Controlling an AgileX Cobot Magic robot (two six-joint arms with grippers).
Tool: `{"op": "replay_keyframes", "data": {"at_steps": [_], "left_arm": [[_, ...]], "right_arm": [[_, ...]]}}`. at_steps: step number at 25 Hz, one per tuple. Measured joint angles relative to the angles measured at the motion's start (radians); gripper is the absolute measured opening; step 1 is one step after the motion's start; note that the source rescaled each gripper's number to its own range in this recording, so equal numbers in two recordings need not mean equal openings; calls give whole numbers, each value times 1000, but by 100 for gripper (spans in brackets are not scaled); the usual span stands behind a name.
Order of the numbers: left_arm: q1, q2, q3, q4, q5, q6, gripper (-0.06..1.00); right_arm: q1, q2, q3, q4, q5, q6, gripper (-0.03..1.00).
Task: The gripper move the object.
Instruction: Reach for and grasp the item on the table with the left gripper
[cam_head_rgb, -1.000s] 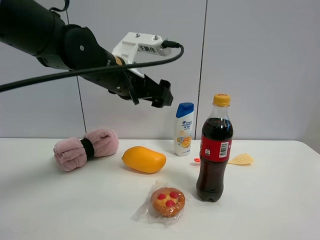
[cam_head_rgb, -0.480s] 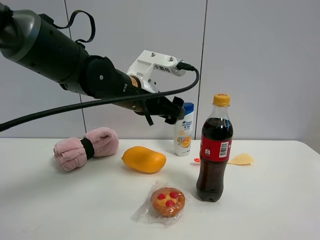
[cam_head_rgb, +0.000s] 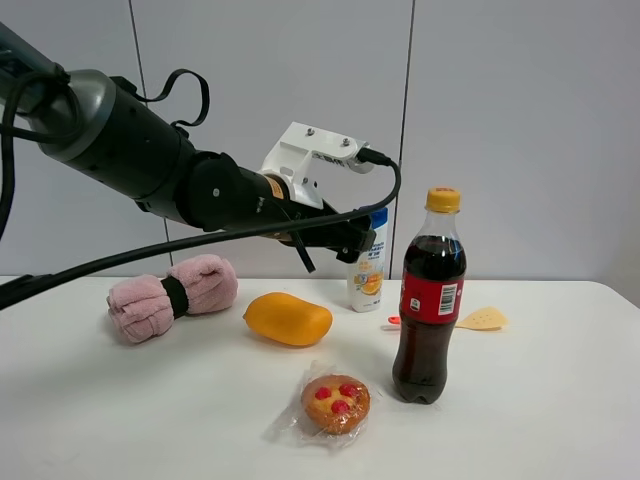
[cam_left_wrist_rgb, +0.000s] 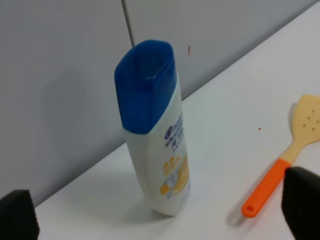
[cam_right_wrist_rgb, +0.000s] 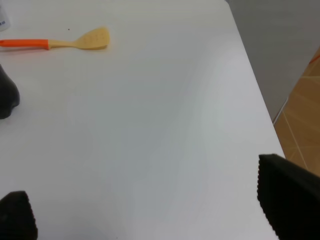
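- Surface (cam_head_rgb: 120, 400): white; we are counting six loose items on it.
- Left arm (cam_head_rgb: 130, 160): reaching in and carrying the left end effector (cam_head_rgb: 358, 243), which is hovering level with the blue cap of the shampoo bottle (cam_head_rgb: 366, 285). Its jaws are standing wide apart and gripping nothing; in the wrist view one is showing on each side of the bottle.
- Right end effector (cam_right_wrist_rgb: 152, 207): gaping wide over bare surface, holding nothing.
- Cola bottle (cam_head_rgb: 430, 300): standing upright, yellow cap on, dark liquid reaching the neck.
- Towel roll (cam_head_rgb: 170, 295): pink, banded in black.
- Mango (cam_head_rgb: 288, 319): lying near the roll.
- Shampoo bottle: standing upright near the back wall, behind the mango and the cola bottle, cap shut. It is opaque, so we are not judging its fill.
- Muffin (cam_head_rgb: 336, 403): sitting inside a clear wrapper at the front.
- Spatula (cam_left_wrist_rgb: 295, 135): lying near the shampoo bottle.
- Step in hand, as we are judging it: closing in for the grasp. We are advising:
  - lowering until the jaws are flanking the white body below the cap;
  - centring before squeezing, since a tall light bottle is likely to tip;
  - staying clear of the cola bottle.
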Motion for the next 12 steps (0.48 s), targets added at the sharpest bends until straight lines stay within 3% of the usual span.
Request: {"op": "replay_keyframes", "data": {"at_steps": [12], "left_arm": [[0, 81, -58, 0, -50, -2, 100]], "right_arm": [[0, 0, 0, 0, 0, 0, 100]]}}
